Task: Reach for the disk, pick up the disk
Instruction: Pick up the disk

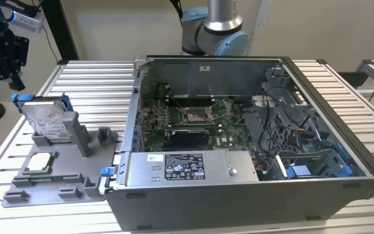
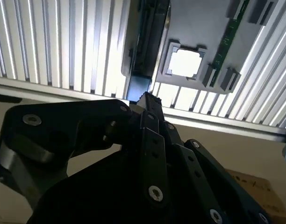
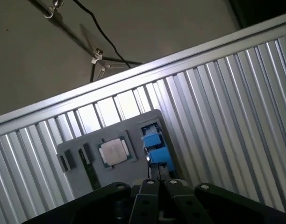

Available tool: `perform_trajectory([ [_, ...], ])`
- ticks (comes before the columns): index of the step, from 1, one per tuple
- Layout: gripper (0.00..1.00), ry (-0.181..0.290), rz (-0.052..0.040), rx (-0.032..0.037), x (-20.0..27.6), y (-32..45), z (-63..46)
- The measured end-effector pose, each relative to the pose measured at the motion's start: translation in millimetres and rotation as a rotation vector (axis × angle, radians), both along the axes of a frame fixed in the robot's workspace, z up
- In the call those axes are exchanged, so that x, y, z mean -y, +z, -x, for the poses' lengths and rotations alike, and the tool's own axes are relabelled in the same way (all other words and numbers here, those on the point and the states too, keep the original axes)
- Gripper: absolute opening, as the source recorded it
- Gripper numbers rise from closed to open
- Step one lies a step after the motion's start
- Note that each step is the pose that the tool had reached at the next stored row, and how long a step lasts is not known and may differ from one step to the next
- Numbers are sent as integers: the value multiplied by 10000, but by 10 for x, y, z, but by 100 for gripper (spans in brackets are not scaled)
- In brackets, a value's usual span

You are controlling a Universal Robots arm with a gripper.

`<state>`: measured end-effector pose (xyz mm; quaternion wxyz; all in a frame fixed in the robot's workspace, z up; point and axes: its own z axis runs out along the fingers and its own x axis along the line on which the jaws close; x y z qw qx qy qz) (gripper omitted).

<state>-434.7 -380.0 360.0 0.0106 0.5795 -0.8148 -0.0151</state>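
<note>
The disk (image 1: 44,119) is a silver hard drive with a white label and blue side rails. It stands upright, leaning in the grey stand (image 1: 57,180) at the exterior view's left. My black gripper (image 1: 16,87) hangs in the air just above the disk's upper corner, a little to the exterior view's left, and is apart from it. Its fingers look shut with nothing between them. In both wrist views the gripper (image 2: 147,97) (image 3: 159,175) points down at the disk's edge (image 2: 145,42) and its blue rail (image 3: 152,140).
A small white-faced chip (image 1: 41,161) (image 2: 185,63) (image 3: 112,151) lies in the stand beside a green memory stick (image 2: 232,28). An open computer case (image 1: 252,131) fills the slatted metal table's (image 1: 96,78) middle and right. The arm's base (image 1: 219,29) stands behind the case.
</note>
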Motion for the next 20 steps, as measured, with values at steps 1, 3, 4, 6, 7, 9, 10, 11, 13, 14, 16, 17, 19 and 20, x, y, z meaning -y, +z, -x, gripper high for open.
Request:
perform_trajectory([
  [1, 0, 173, 0, 0, 0, 0, 0],
  [3, 0, 527, 0, 0, 0, 0, 0],
  [4, 0, 710, 0, 0, 0, 0, 0],
  [6, 0, 1075, 0, 0, 0, 0, 0],
  [7, 0, 1254, 0, 0, 0, 0, 0],
  [9, 0, 1614, 0, 0, 0, 0, 0],
  [10, 0, 1798, 1, 0, 0, 0, 0],
  [11, 0, 1972, 0, -1, 0, 0, 0],
  [13, 0, 2338, 1, 0, 0, 0, 0],
  [14, 0, 2528, 1, 0, 0, 0, 0],
  [16, 0, 2866, 2, 5, 0, 0, 0],
  [17, 0, 3022, 3, 15, 0, 0, 0],
  [19, 0, 3267, 8, 43, 0, 1, 0],
  [20, 0, 3334, 11, 63, 0, 1, 0],
])
